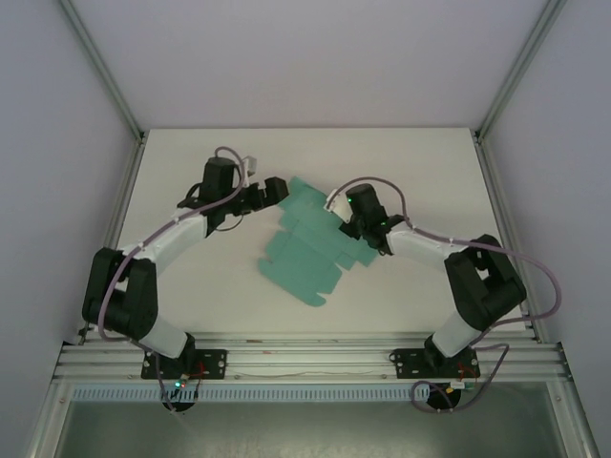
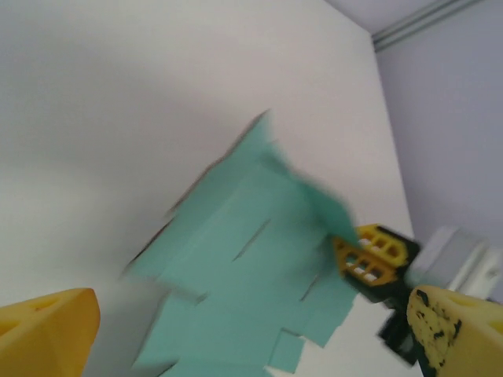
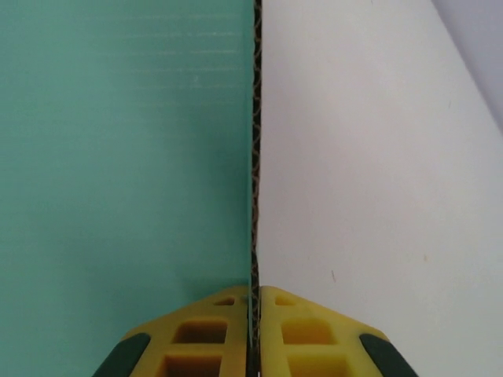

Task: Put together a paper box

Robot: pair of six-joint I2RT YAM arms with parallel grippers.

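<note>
The paper box is a flat teal die-cut sheet with flaps and slits, lying mid-table. My right gripper is shut on its right side. In the right wrist view the yellow fingers pinch the card's thin edge, which stands upright between them. My left gripper hovers open just left of the sheet's far corner. In the left wrist view the sheet, blurred, lies between and beyond the wide-apart fingers of my left gripper. The right gripper holds a raised flap there.
The white table is walled by metal posts and grey panels at left, right and back. An aluminium rail carrying both arm bases runs along the near edge. Cables loop off each arm.
</note>
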